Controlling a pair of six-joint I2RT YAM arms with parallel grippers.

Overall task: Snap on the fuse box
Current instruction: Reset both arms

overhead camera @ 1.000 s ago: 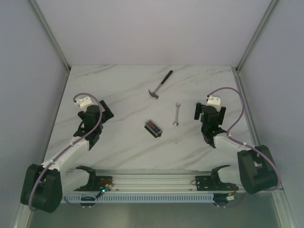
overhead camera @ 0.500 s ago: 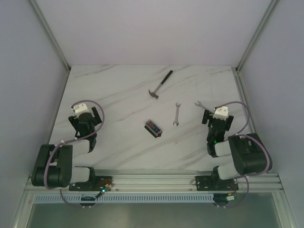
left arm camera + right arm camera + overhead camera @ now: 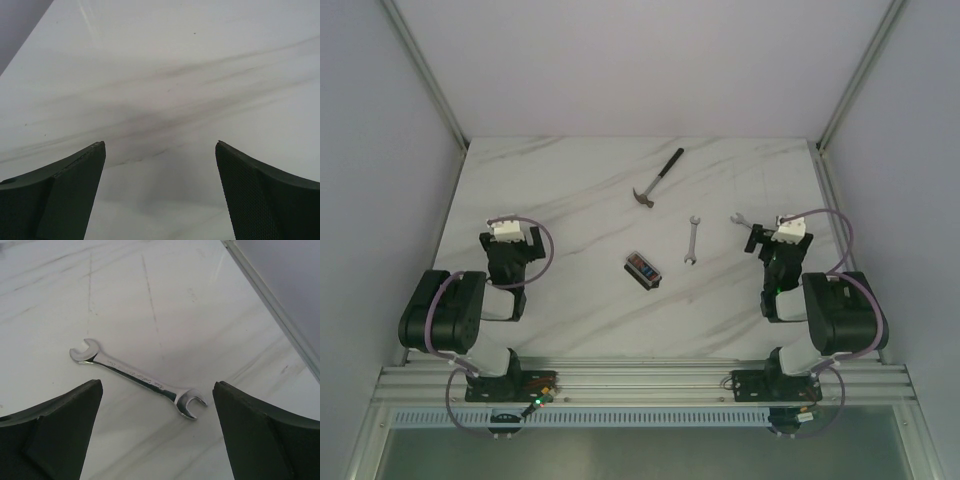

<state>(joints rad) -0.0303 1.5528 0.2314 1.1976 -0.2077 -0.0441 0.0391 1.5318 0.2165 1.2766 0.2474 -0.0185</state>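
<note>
The fuse box (image 3: 643, 270), a small black box with red and blue fuses in a row, lies on the marble table (image 3: 580, 200) near the middle, and neither wrist view shows it. My left gripper (image 3: 510, 241) is folded back near its base, far left of the box, and is open over bare marble (image 3: 160, 145). My right gripper (image 3: 775, 240) is folded back on the right side. It is also open (image 3: 157, 382) with nothing between its fingers, and a small wrench lies just beyond its tips.
A hammer (image 3: 658, 178) lies at the back centre. One silver wrench (image 3: 691, 241) lies right of the fuse box. A second wrench (image 3: 740, 218) (image 3: 137, 376) lies just ahead of the right gripper. Metal frame rails edge the table, with one (image 3: 280, 305) near the right gripper.
Both arms have pulled back from the table's middle and folded down close to their bases. The second wrench came into sight at the right. Both grippers stayed open.
</note>
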